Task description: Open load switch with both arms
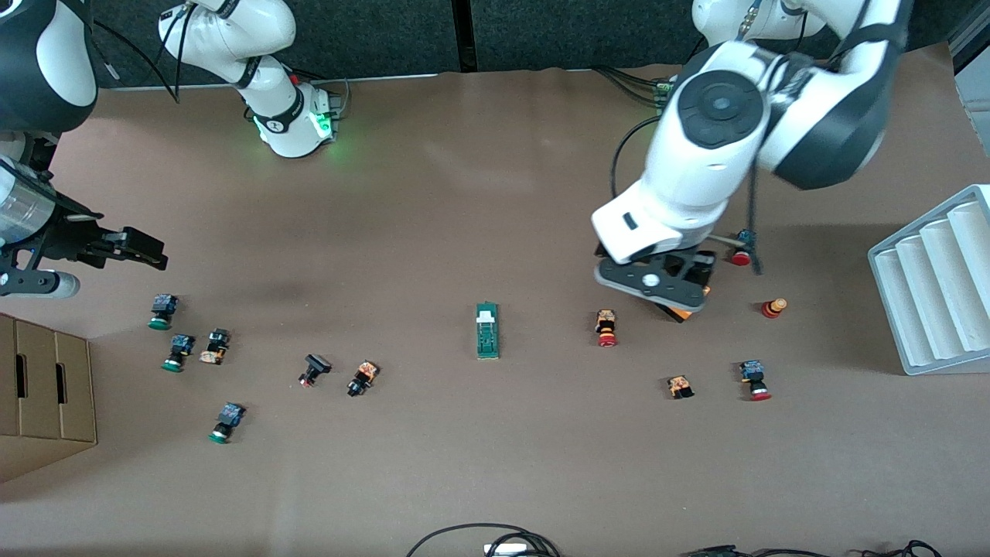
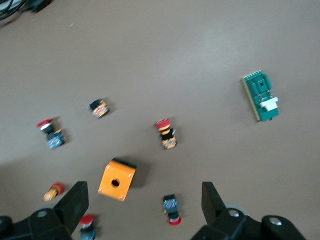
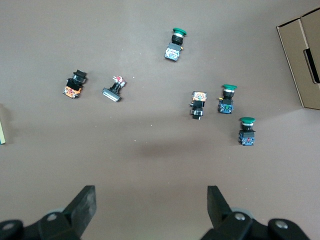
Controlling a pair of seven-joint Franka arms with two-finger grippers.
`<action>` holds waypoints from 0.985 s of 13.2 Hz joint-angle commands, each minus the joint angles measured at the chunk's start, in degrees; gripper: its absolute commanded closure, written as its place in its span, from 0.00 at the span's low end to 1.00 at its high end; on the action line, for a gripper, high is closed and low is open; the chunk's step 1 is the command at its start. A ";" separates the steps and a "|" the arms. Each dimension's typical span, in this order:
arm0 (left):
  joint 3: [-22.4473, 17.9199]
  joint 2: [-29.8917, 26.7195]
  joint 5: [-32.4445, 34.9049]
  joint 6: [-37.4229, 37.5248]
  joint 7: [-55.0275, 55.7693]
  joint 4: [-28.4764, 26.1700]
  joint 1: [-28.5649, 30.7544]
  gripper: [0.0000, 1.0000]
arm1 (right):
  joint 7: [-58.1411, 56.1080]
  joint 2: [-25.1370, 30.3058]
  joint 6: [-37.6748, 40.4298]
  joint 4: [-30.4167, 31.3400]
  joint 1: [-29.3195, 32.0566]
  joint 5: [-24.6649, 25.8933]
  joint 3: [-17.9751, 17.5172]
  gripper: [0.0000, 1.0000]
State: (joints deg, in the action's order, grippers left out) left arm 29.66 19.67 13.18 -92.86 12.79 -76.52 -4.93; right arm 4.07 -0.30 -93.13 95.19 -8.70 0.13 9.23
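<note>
Nearest the front camera lies a green-capped push-button [image 1: 225,422] toward the right arm's end of the table, and a red-capped push-button [image 1: 754,381] with a small orange part [image 1: 680,386] beside it toward the left arm's end. A little farther back, near the middle of the table, the load switch [image 1: 487,330] lies flat on the brown table [image 1: 464,193], a narrow dark-green block with its white sliding piece at the end toward the robots' bases; nothing touches it. Level with it toward the left arm's end lies another red-capped button [image 1: 606,326], and toward the right arm's end two black-capped buttons [image 1: 362,377] and a cluster of green-capped ones [image 1: 179,351]. Farther still, the left gripper [image 2: 142,197] hangs over an orange cube with a hole [image 2: 117,180], its fingers spread wide and holding nothing. The right gripper [image 3: 150,200] hangs over bare table at the right arm's end, near a cardboard box [image 1: 42,394], its jaws likewise released and empty. A white ribbed rack [image 1: 936,278] stands at the left arm's end.
</note>
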 commanded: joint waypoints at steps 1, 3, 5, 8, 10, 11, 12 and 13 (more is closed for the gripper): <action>0.57 -0.07 -2.62 3.99 -0.75 2.16 4.12 0.00 | -0.46 -0.93 0.05 -1.58 -0.09 1.54 0.08 0.00; 0.48 -1.73 -4.30 5.23 -1.62 2.16 7.98 0.00 | -0.46 -1.02 0.32 -1.49 0.00 1.36 0.08 0.00; -3.61 -5.75 -8.41 5.23 -8.36 -0.02 9.32 0.00 | -0.38 -1.02 0.14 -1.58 -0.26 1.71 0.08 0.00; -21.43 -11.39 -13.88 4.53 -16.55 -6.96 1.70 0.00 | -0.37 -1.02 0.14 -1.58 -0.35 1.54 0.08 0.00; -28.93 -15.51 -13.53 1.91 -17.02 -13.27 -2.44 0.00 | -0.37 -1.02 0.14 -1.58 -0.26 1.45 0.08 0.00; -32.27 -18.23 -13.10 -1.50 -17.18 -18.01 -4.28 0.00 | -0.37 -1.02 0.14 -1.58 -0.26 1.45 0.08 0.00; -34.65 -20.96 -12.92 -6.15 -17.80 -23.19 -4.82 0.00 | -0.37 -1.02 0.14 -1.58 -0.35 1.45 0.08 0.00; -35.02 -22.03 -12.83 -8.54 -17.80 -25.24 -4.74 0.00 | -0.37 -1.02 0.14 -1.58 -0.26 1.36 0.08 0.00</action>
State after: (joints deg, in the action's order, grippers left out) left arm -2.61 3.82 0.41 -95.46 -4.27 -92.21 -7.89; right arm 4.07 -0.51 -93.13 95.11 -8.71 0.16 9.22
